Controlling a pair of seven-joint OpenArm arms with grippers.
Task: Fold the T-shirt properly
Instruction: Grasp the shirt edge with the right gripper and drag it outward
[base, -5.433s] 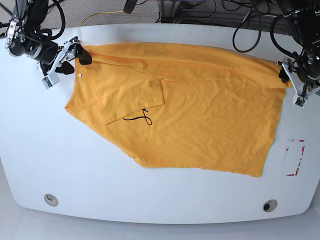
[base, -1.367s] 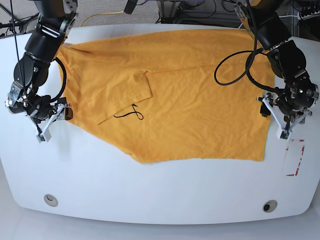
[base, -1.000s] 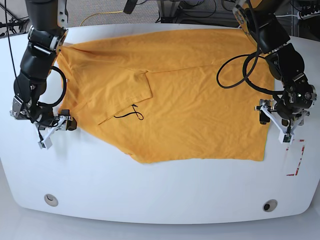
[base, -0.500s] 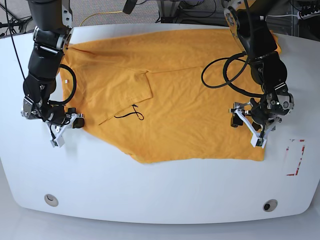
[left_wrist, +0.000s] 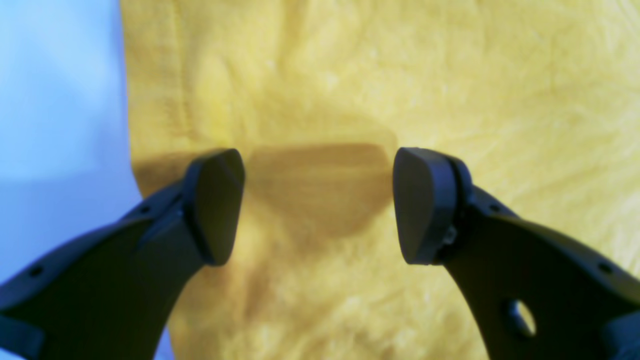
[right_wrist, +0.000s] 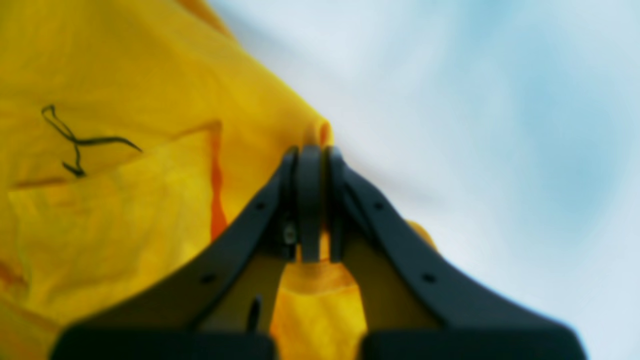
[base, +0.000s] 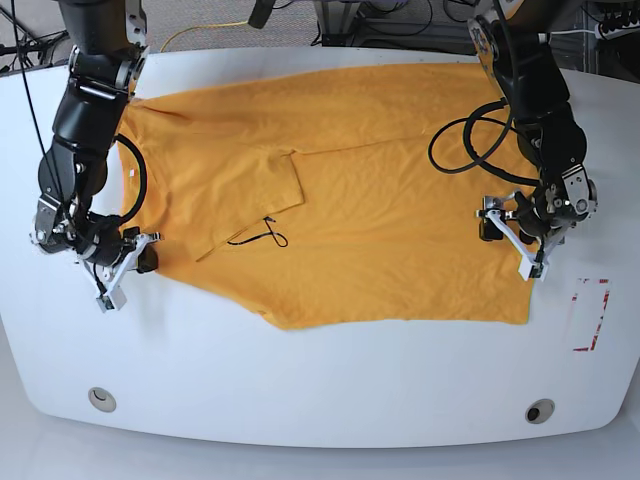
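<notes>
A: Where was the T-shirt (base: 350, 190) at that moment?

B: It lay spread on the white table (base: 320, 380), covering most of the upper half. One sleeve was folded inward over the body, and a thin black printed mark was near that folded edge. The lower hem ran along the middle of the table.

A: And the right gripper (right_wrist: 311, 200)?

B: It was at the shirt's corner, on the left side of the base view (base: 125, 268). In the right wrist view the jaws were pressed together, and a small piece of the orange-yellow fabric (right_wrist: 320, 135) stood up between the fingertips. So it was clenched on the T-shirt edge. The same black printed mark was visible there too, further in on the cloth.

A: What about the left gripper (left_wrist: 317, 205)?

B: It was over the other side of the shirt, near the side edge, on the right of the base view (base: 510, 240). Its jaws stood wide apart and nothing was between them. The fabric (left_wrist: 400, 75) under them was flat, with a dark shadow. The fingers (left_wrist: 217, 205) were blurred a little, so I cannot tell whether they touched the cloth.

A: Anything else on the table?

B: A small red and white marking (base: 590, 315) near the right edge, apart from the shirt.
</notes>
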